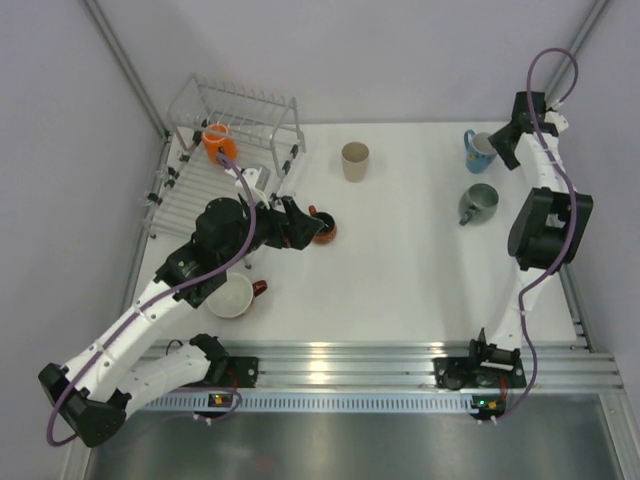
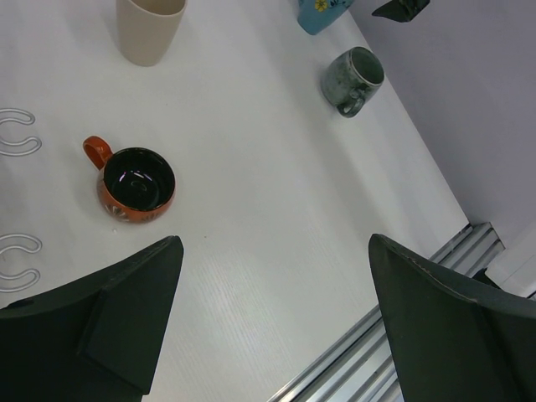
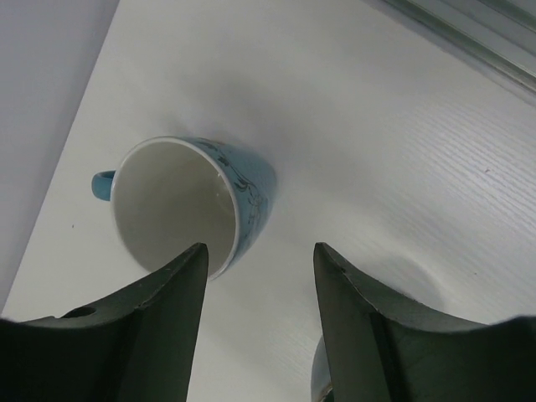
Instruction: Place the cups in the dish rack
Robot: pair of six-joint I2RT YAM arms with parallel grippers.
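The dish rack (image 1: 215,150) stands at the far left with the orange mug (image 1: 218,140) in it. The small dark red-handled mug (image 1: 322,228) stands upright on the table just right of my left gripper (image 1: 306,222). In the left wrist view this mug (image 2: 138,184) lies ahead and left of the open, empty left gripper (image 2: 276,285). The wide white red-handled cup (image 1: 232,295) sits near my left arm. The beige tumbler (image 1: 355,160) stands mid-back. My right gripper (image 3: 260,268) is open beside the light blue mug (image 3: 193,201), one finger at its rim.
A grey-green mug (image 1: 478,203) stands near the right arm, just below the light blue mug (image 1: 480,150). It also shows in the left wrist view (image 2: 353,79). Grey walls close in the back and sides. An aluminium rail (image 1: 350,360) runs along the near edge.
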